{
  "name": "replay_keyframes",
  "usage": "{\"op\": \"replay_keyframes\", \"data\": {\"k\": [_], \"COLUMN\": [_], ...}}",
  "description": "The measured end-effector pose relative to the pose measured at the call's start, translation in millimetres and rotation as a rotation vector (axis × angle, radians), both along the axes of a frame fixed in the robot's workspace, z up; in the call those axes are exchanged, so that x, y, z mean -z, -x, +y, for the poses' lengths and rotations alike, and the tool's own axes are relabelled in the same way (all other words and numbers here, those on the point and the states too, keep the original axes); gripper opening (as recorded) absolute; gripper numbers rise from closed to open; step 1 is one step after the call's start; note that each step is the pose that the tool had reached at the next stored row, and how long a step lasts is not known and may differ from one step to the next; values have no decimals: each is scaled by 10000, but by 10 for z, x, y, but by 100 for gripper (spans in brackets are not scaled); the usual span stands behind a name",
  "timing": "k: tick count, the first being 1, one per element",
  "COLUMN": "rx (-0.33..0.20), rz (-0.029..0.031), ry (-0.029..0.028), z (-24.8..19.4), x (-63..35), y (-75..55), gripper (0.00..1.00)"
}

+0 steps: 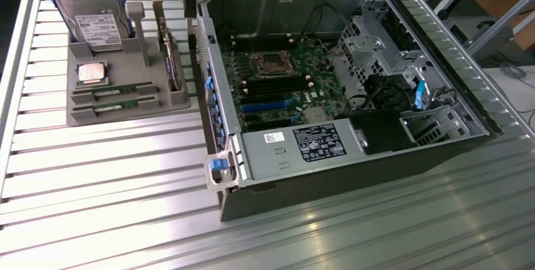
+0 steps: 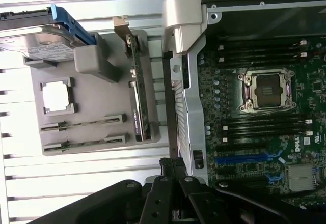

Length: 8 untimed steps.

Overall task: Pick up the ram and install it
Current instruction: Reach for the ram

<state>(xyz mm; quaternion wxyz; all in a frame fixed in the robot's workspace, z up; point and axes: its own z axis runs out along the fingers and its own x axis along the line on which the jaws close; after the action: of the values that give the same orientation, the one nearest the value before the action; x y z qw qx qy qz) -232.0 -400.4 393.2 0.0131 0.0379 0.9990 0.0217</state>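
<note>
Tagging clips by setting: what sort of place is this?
Likely a PC-assembly test bench: an open computer case on a slatted metal table, beside a grey parts tray.

You see a grey tray point(image 1: 104, 116) upper left of the exterior view, holding a hard drive point(image 1: 94, 16), square CPU chip point(image 1: 91, 73) and bracketed card point(image 1: 170, 57). Open computer case point(image 1: 334, 185) fills centre-right on the slatted table point(image 1: 100, 182); motherboard point(image 1: 280, 94), CPU socket point(image 1: 274, 64) and power supply point(image 1: 284, 151) inside.
</note>
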Motion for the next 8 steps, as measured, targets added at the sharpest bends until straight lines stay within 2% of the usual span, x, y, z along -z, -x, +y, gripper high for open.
{"op": "replay_keyframes", "data": {"k": [8], "rx": [0], "rz": [0], "ry": [0], "z": [-1], "x": [0], "y": [33], "gripper": [11]}}
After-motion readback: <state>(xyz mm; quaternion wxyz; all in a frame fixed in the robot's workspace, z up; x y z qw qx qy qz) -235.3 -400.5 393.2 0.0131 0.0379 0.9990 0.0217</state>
